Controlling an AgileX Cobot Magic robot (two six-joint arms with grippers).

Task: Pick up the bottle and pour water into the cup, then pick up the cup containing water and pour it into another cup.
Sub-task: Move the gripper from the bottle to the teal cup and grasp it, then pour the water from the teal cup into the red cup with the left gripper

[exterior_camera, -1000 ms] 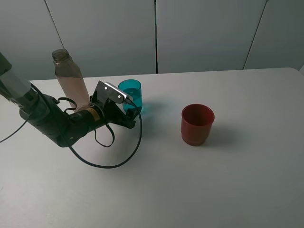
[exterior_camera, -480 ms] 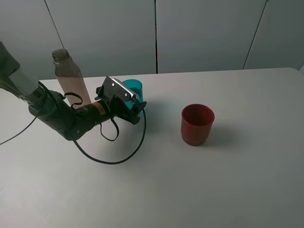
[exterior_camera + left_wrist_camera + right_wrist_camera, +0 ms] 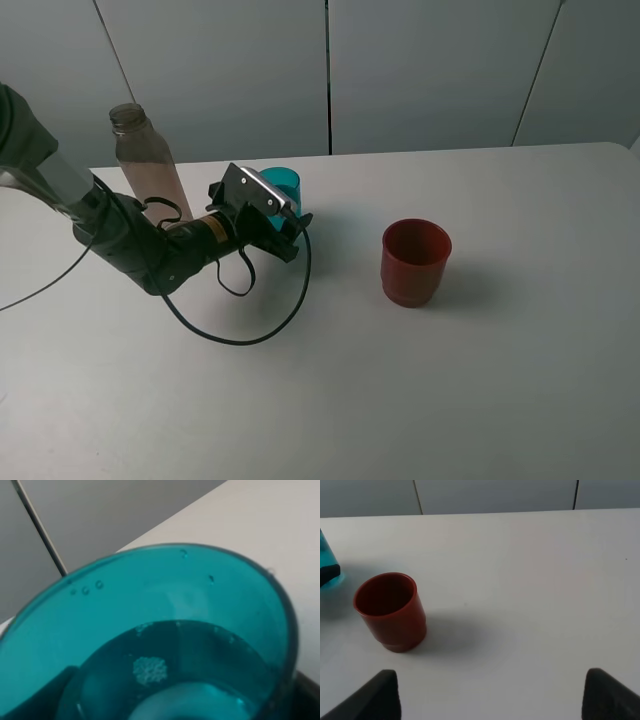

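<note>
The teal cup (image 3: 281, 184) stands on the table with water in it and fills the left wrist view (image 3: 165, 645). My left gripper (image 3: 284, 214) is open, with a jaw on each side of the cup and one dark finger (image 3: 306, 692) beside its wall. I cannot tell whether the jaws touch the cup. The bottle (image 3: 144, 162) stands upright just left of the left arm, uncapped. The red cup (image 3: 415, 262) stands alone to the right and looks empty in the right wrist view (image 3: 391, 611). My right gripper (image 3: 490, 695) is open and empty, well back from the red cup.
The left arm's black cable (image 3: 240, 325) loops over the white table (image 3: 480, 380) in front of the arm. A grey panelled wall (image 3: 420, 70) runs behind the table's far edge.
My left gripper has moved forward and slightly up the table, so its jaws now stand around the teal cup. The cups and bottle have not moved.
</note>
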